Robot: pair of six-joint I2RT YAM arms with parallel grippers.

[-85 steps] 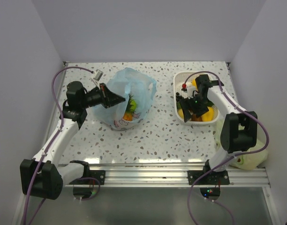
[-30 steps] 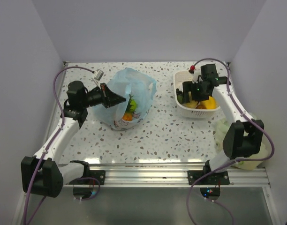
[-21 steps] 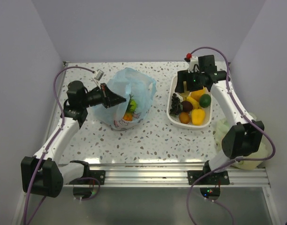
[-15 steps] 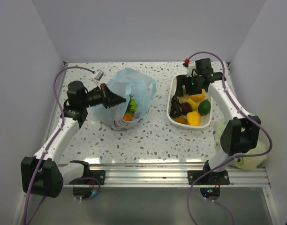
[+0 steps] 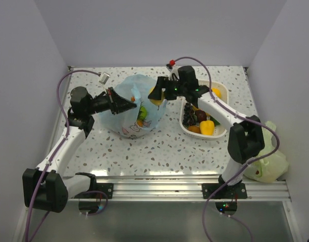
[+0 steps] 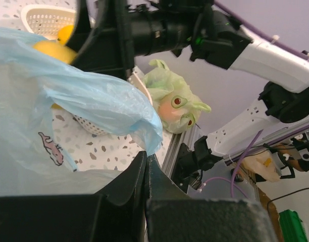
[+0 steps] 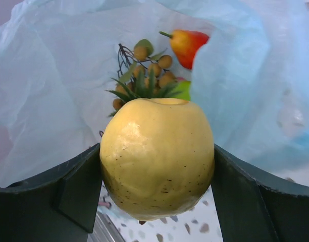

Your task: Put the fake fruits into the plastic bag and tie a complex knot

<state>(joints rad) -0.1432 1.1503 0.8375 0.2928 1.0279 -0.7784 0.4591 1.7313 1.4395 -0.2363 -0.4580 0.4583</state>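
Two grippers: both were clamped. The left gripper (image 5: 133, 104) pinched the left rim of the plastic bag (image 5: 125, 128), and the right gripper (image 5: 157, 94) squeezed a yellow fruit (image 7: 157, 171) between its fingers.
Bag position: upper centre-left of the top view, resting on the speckled table (image 5: 169, 146).
Bag facing: the mouth gaped upward and towards the right gripper; the body ran from the upper right down to the lower left of the frame.
Yellow fruit: round, with no clear long axis; its dimpled end pointed up in the right wrist view, and it hung at the bag's right rim.
Inside the bag: a red-and-yellow pear (image 7: 187, 45) and a bunch of small brown berries (image 7: 149, 65) lay deep in the mouth, beyond the yellow fruit.
Edges: the bag's light-blue rim folded over just above the left fingertips (image 6: 139, 174).
Open room: bare table lay below the bag and in the strip between the bag and the white basket (image 5: 222, 93).
Basket: it held the remaining fruits (image 5: 206, 126); a pale green bag (image 5: 268, 161) sat at the lower right.
Change: half a second before, the right gripper was over the basket; now it had swung left to the bag, while the left gripper had held its place.
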